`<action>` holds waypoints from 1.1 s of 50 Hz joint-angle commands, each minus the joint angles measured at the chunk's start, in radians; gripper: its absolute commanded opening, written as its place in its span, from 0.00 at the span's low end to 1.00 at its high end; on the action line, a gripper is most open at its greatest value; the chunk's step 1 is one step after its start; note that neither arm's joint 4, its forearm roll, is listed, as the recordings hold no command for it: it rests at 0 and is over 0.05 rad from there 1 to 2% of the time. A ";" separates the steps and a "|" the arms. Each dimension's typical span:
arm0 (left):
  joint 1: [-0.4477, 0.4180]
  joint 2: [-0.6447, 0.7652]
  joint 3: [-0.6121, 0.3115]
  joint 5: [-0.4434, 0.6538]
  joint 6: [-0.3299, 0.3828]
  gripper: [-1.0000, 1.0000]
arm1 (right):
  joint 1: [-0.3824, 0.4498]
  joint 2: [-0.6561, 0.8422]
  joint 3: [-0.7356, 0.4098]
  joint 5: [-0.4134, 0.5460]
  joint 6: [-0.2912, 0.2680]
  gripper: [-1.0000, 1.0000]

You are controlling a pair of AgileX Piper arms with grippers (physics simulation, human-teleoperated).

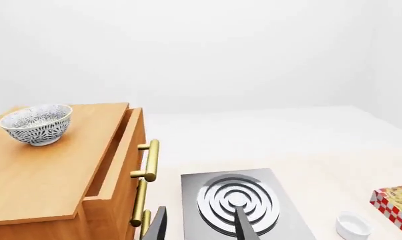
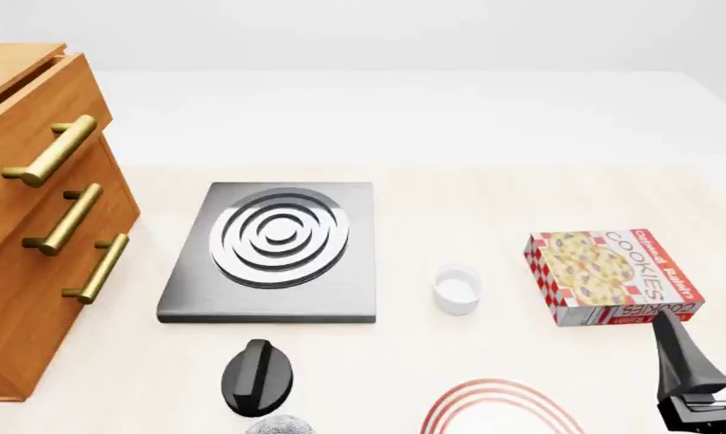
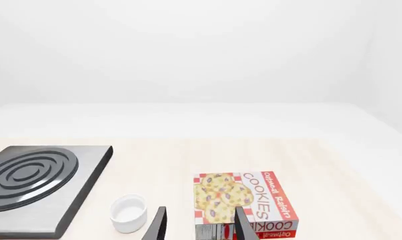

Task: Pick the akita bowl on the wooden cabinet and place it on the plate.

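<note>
Cookie box beyond parted fingertips (small white cup beside, stove farther)

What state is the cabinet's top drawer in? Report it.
Slightly open. The top drawer of the wooden cabinet juts out past the cabinet top, leaving a dark gap. The akita bowl stands upright on top.

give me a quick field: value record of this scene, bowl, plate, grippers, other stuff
bowl: akita bowl upright on top of the wooden cabinet, untouched
plate: plate at the table's near edge, partly out of frame, nothing visible on it
left gripper: left gripper open, holding nothing
right gripper: right gripper open, holding nothing
other: stove, small white cup, cookie box
</note>
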 commanded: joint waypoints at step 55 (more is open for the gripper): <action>0.322 0.584 -0.755 0.329 -0.499 1.00 | 0.000 0.009 0.001 -0.010 0.000 1.00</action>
